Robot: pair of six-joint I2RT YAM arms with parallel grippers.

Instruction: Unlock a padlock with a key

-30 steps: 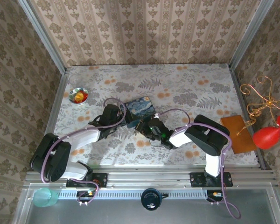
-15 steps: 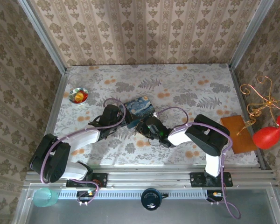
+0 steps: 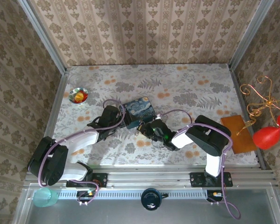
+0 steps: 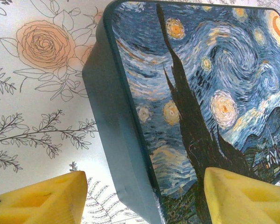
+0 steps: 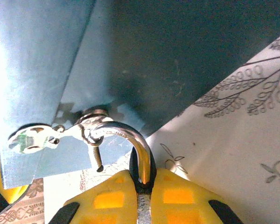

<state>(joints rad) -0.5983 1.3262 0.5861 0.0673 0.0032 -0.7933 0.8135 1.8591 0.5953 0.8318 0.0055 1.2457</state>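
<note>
Hooked by its pale curved shackle into a small metal ring [image 5: 91,122] on the blue side wall of the tin [image 5: 144,51]: the padlock [image 5: 136,145]. Clamped at the lower end of that shackle by the right gripper [image 5: 140,179], yellow fingers [image 5: 109,200] pressed together on it with only a dark sliver between them. Hidden behind those pads, the body of the lock. Just beside the ring, against the same wall of the tin, a flat pale metal tab [image 5: 31,140] with holes in it; cannot tell whether key or clasp. Below the tin's edge, white cloth with line-drawn leaves.

From above, lying near the middle of the flowered table [image 3: 200,93]: the tin [image 3: 141,108], its lid painted with a swirling blue night sky. Drawn up to the tin's near edge toward its right end, the right gripper [image 3: 145,127]; too small there to make out the lock. At the tin's near left corner, the left gripper [image 3: 127,120].

Spread wide in its own wrist view, the left gripper [image 4: 144,186]. One yellow finger [image 4: 42,198] over the cloth beside the tin's dark side wall, the other over the painted lid, a corner of the tin [image 4: 200,93] between them. Cannot tell whether either pad touches it.

Well to the left of the tin, a small bowl [image 3: 78,95] with something red and orange in it. Far to the right of the tin, at the table's edge, a brown board [image 3: 237,133].
</note>
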